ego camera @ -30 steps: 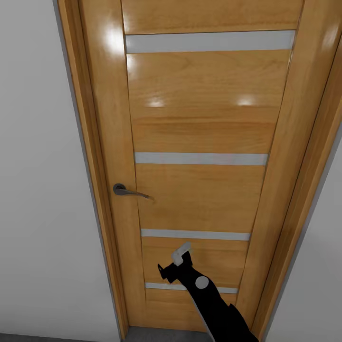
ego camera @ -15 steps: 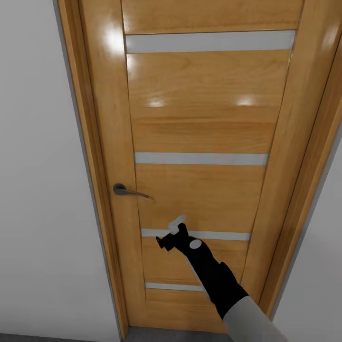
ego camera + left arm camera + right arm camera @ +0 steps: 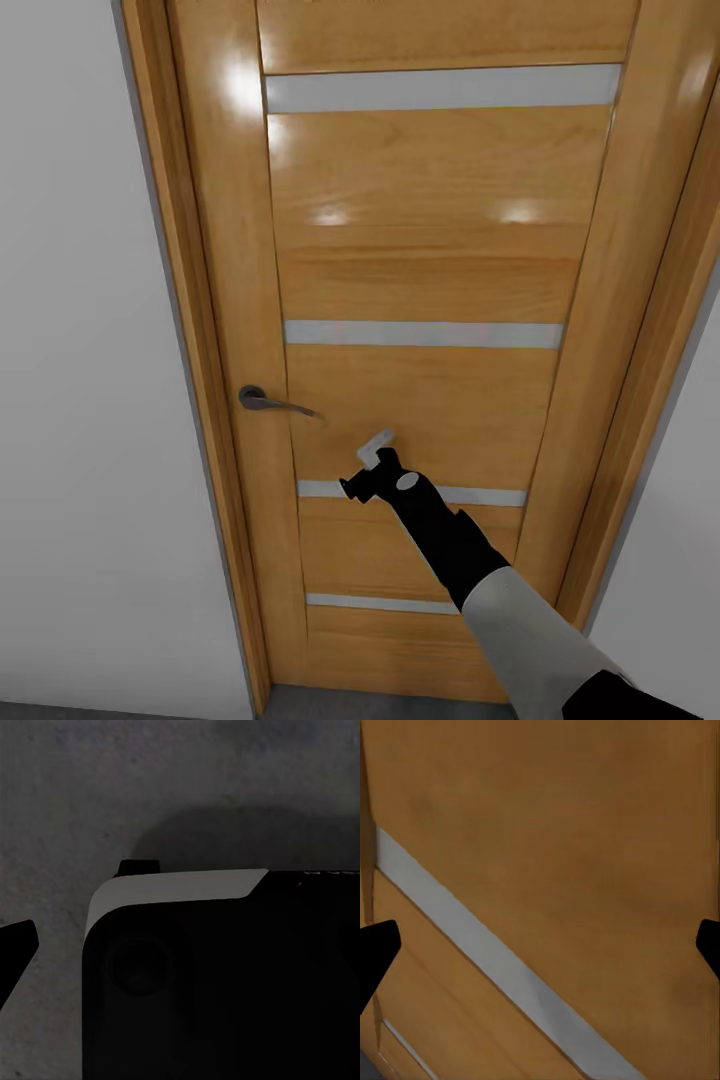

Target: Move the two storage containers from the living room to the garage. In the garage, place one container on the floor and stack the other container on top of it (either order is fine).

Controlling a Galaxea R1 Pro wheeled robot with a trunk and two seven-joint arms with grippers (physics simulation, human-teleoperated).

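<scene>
The storage containers are out of view. I face a shut honey-coloured wooden door with pale horizontal stripes. My right gripper is stretched out at the door's lower half, a little below and to the right of the grey lever handle, and apart from it. In the right wrist view the right gripper stands open, its dark fingertips wide apart with nothing between them, close to the door panel and one pale stripe. My left gripper hangs over dark grey floor above my own black base; one fingertip shows far out at the edge.
White walls flank the door frame on both sides. A thin strip of dark grey floor shows at the door's foot. The door is shut, so the way ahead is blocked.
My right arm has stretched further out and risen along the door, bringing the gripper up nearer the handle's height. The door and the camera have not moved.
</scene>
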